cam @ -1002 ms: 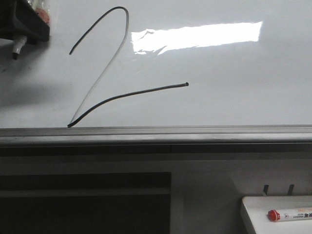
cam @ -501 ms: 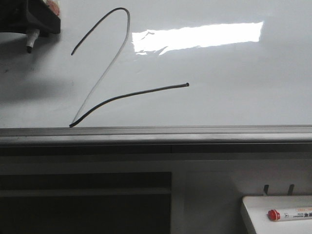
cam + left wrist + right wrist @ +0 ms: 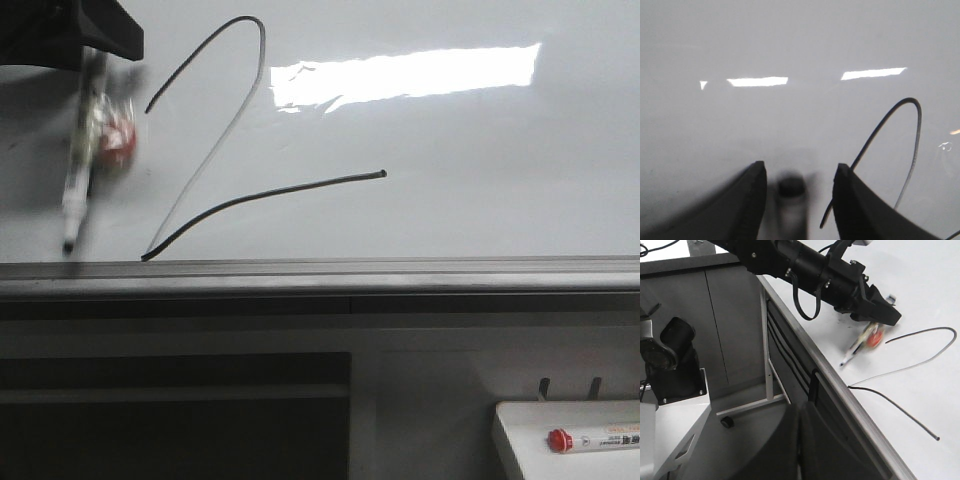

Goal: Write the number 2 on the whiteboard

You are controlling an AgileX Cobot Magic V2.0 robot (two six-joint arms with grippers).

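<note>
Whiteboard (image 3: 480, 130) above grey edge rail (image 3: 400, 268), number 2 (image 3: 215, 150), left end effector (image 3: 797, 200) spread wide, blurred marker (image 3: 82, 160) beneath.

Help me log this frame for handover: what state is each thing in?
number 2: fully drawn, tail finished.
whiteboard: written on, glare across it.
left gripper: fingers open, holding nothing.
black-tipped marker: uncapped, blurred, loose below those fingers.
red-capped marker: capped, lying in the white tray.
</note>
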